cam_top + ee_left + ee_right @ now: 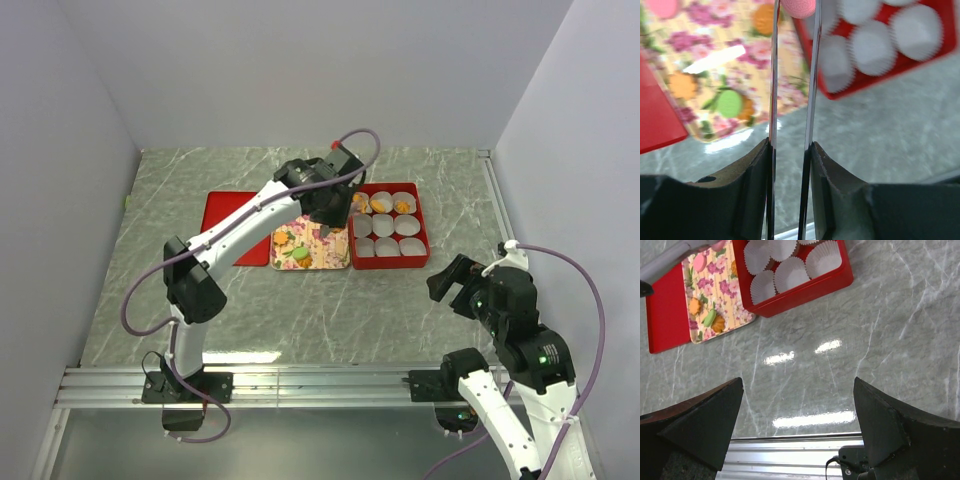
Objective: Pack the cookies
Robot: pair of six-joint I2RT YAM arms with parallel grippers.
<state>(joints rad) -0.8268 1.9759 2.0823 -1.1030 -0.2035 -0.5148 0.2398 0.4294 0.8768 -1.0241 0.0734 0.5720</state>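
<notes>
My left gripper (pixel 325 226) hangs over the right edge of the floral tray (pixel 330 255), beside the red box (pixel 427 235). Its long thin blades are shut on a pink cookie (pixel 798 7) at their tips. On the tray lie a green cookie (pixel 730 103), orange cookies (pixel 682 85) and another pink cookie (pixel 662 7). Orange cookies (pixel 381 206) sit in the paper cups of the box's far row; the nearer cups (pixel 790 274) hold nothing. My right gripper (pixel 455 285) stands open over bare table, right of the box and nearer the front, nothing between its fingers.
A flat red lid (pixel 235 228) lies left of the tray, touching it. An aluminium rail (pixel 320 385) runs along the table's near edge. Grey walls close in the left, back and right sides.
</notes>
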